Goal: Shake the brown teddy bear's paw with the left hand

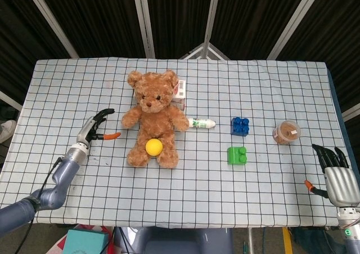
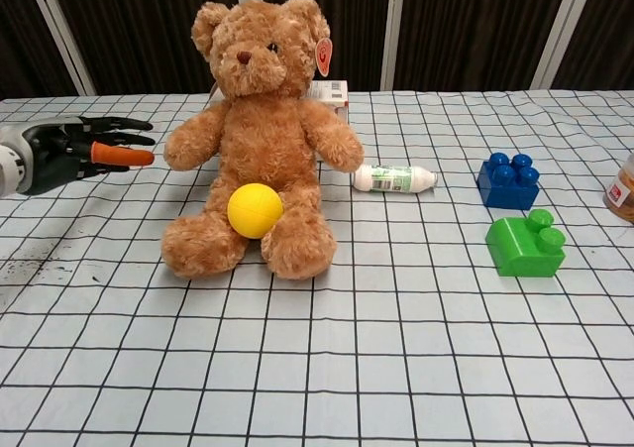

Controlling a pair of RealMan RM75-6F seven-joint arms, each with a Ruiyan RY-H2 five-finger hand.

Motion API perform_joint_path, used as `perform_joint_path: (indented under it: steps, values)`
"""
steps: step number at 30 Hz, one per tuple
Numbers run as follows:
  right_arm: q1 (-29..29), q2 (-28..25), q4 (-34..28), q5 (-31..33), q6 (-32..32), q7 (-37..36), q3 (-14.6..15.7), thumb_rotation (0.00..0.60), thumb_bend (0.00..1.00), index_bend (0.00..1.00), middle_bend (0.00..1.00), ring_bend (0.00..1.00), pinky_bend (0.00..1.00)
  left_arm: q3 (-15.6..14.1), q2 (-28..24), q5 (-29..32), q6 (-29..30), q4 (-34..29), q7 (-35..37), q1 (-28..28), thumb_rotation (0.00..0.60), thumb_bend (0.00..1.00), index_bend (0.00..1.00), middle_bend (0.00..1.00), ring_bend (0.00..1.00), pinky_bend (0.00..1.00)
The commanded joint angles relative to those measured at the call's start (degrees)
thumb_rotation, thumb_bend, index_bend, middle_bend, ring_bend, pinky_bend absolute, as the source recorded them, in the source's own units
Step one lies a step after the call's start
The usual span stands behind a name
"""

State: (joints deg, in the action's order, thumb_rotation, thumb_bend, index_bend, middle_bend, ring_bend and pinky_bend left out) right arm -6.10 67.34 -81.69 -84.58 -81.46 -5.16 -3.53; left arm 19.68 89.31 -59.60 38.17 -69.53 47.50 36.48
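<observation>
On the checked tablecloth [image 1: 225, 192], the left hand [image 1: 94, 127] is hovering with fingers spread, empty, near the brown teddy bear's paw [image 1: 129, 119]; no contact yet, shake remaining.

No word, brand or number can be read in either view. The small white bottle [image 2: 393, 178] lying beside the teddy bear [image 2: 260, 130] carries a green printed label, but its lettering is too small to make out. A red and white tag [image 2: 323, 57] hangs at the bear's ear with print that stays blurred. The box [image 1: 179, 93] behind the bear shows red and dark markings, perhaps a barcode, equally unreadable.
</observation>
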Motion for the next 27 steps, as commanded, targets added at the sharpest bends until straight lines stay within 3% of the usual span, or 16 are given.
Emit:
perform_joint_path:
  steps: [1, 11, 19, 27]
  values:
    - [-0.05, 0.01, 0.24, 0.18, 0.16, -0.23, -0.11, 0.600, 0.21, 0.01, 0.14, 0.13, 0.05, 1.81, 2.77, 3.37, 1.02, 1.28, -1.87, 1.29, 0.600, 0.09, 0.19, 0.17, 0.00, 0.00]
    - [-0.26, 0.27, 0.68, 0.39, 0.67, -0.31, -0.17, 0.600, 0.21, 0.01, 0.14, 0.13, 0.05, 3.97, 6.94, 9.41, 3.01, 3.11, -9.95, 4.21, 0.600, 0.13, 0.27, 0.26, 0.00, 0.02]
    - [-0.32, 0.24, 0.49, 0.19, 0.70, -0.07, -0.10, 0.600, 0.21, 0.01, 0.14, 0.13, 0.05, 4.25, 8.00, 12.56, 4.40, 3.13, -15.82, 4.96, 0.600, 0.16, 0.30, 0.28, 0.00, 0.02]
    - [-0.10, -0.04, -0.16, -0.22, 0.01, 0.03, -0.06, 0.600, 0.21, 0.01, 0.14, 0.13, 0.05, 5.06, 8.95, 15.58, 6.32, 3.17, -20.82, 5.68, 0.600, 0.30, 0.38, 0.38, 0.00, 0.06]
